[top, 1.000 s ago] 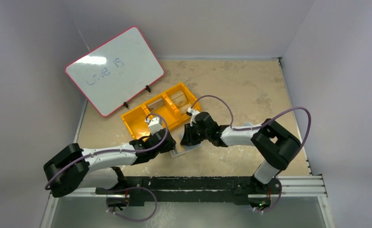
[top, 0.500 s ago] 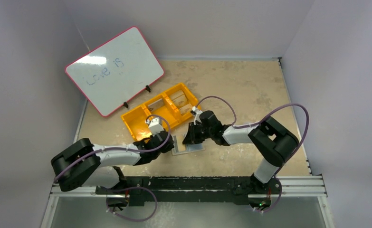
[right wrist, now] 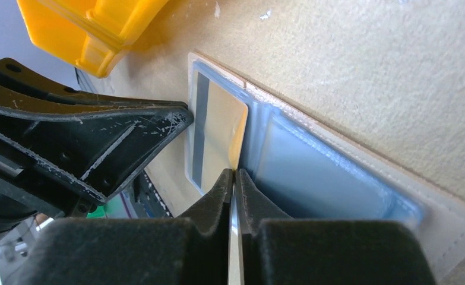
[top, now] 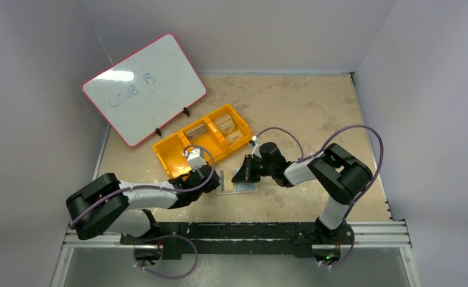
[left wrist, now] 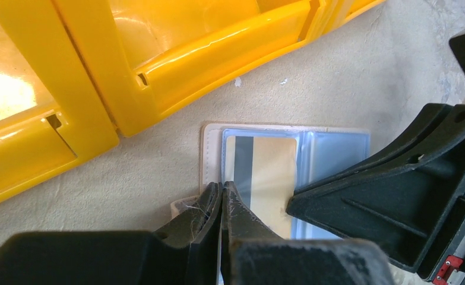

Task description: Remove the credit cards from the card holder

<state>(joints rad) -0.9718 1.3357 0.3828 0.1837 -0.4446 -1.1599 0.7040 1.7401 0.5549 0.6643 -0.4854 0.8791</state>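
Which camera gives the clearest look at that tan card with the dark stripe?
The left wrist view: the credit card lies almost face-on, with its stripe and far corners plain. The right wrist view shows the card slanted and foreshortened. The top view shows it only as a small pale patch.

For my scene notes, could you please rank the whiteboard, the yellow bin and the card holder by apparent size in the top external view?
Largest to smallest:
1. whiteboard
2. yellow bin
3. card holder
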